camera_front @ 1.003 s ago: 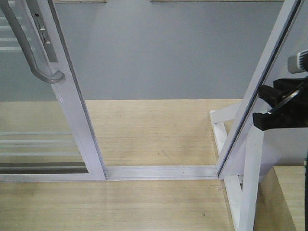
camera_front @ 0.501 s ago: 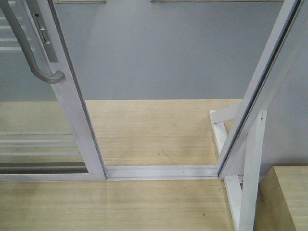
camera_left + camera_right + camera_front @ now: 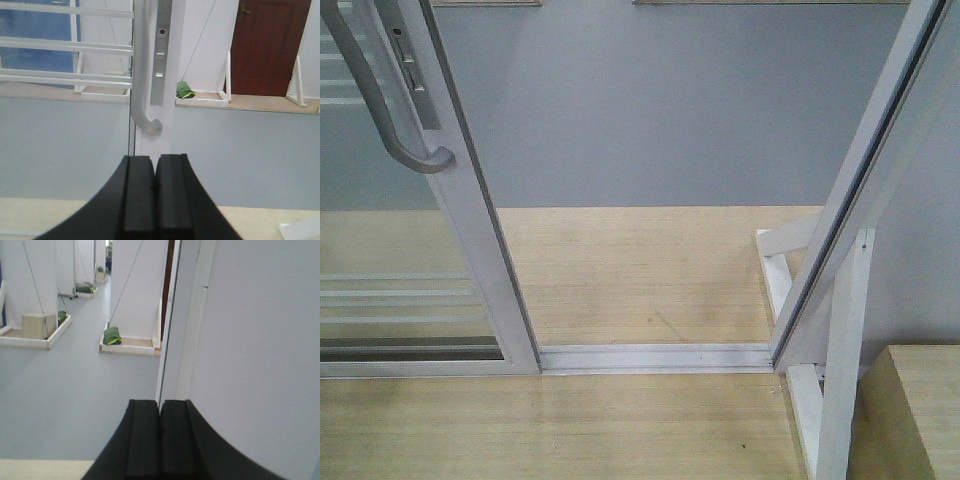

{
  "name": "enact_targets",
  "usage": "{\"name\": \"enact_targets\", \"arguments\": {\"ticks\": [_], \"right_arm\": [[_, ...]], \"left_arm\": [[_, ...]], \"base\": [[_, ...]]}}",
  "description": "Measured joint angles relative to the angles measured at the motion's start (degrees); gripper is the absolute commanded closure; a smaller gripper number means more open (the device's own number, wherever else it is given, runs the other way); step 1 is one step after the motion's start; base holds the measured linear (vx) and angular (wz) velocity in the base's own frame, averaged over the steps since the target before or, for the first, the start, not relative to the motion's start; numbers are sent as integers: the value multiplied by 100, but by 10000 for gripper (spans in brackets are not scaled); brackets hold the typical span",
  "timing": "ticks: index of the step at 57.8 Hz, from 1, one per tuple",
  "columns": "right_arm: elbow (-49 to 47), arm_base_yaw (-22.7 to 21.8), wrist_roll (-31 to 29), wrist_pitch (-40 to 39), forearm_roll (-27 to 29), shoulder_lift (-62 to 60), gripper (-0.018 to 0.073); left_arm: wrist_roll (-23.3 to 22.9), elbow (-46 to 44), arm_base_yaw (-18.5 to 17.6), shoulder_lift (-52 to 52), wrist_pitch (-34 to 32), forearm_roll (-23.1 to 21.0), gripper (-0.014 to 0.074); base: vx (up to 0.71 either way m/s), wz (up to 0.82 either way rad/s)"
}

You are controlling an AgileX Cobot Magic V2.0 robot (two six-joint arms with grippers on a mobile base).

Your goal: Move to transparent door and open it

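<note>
Standing at the left of the front-facing view, the transparent door (image 3: 400,260) has been slid aside, its white frame edge slanting down to the floor track (image 3: 655,357). A wide gap lies between it and the white jamb (image 3: 865,180) on the right, and grey floor (image 3: 650,100) shows through the opening beyond a strip of light wood flooring (image 3: 640,275). The curved grey handle (image 3: 380,100) hangs at the upper left of that view, its hooked lower end close to the frame. Neither arm appears in this view.

Only the left wrist view shows the left claw (image 3: 155,187): its two black pads are pressed together with nothing between them, aimed at the door's frame just below the handle's lower end (image 3: 145,117), apart from it. That view also shows a lock plate (image 3: 161,50) beside the handle and a dark red door (image 3: 267,47) far behind.

From the right wrist view, the right claw (image 3: 160,432) is likewise pressed together and empty, facing the jamb's edge (image 3: 170,330), with a green object (image 3: 112,335) on a distant platform.
</note>
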Motion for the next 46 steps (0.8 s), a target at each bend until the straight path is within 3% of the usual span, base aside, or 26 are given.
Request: {"name": "enact_targets", "arguments": {"ticks": [8, 22, 39, 46], "right_arm": [[843, 0, 81, -250, -21, -903, 565], [905, 107, 534, 84, 91, -1328, 565], [905, 147, 534, 706, 1268, -1328, 565], [905, 147, 534, 1008, 1400, -1328, 565]], "left_arm": [[0, 0, 0, 0, 0, 0, 603], [0, 0, 0, 0, -1, 0, 603], [0, 0, 0, 0, 0, 0, 602], [0, 0, 0, 0, 0, 0, 602]], "base": [[0, 0], [0, 0], [0, 0], [0, 0]]}}
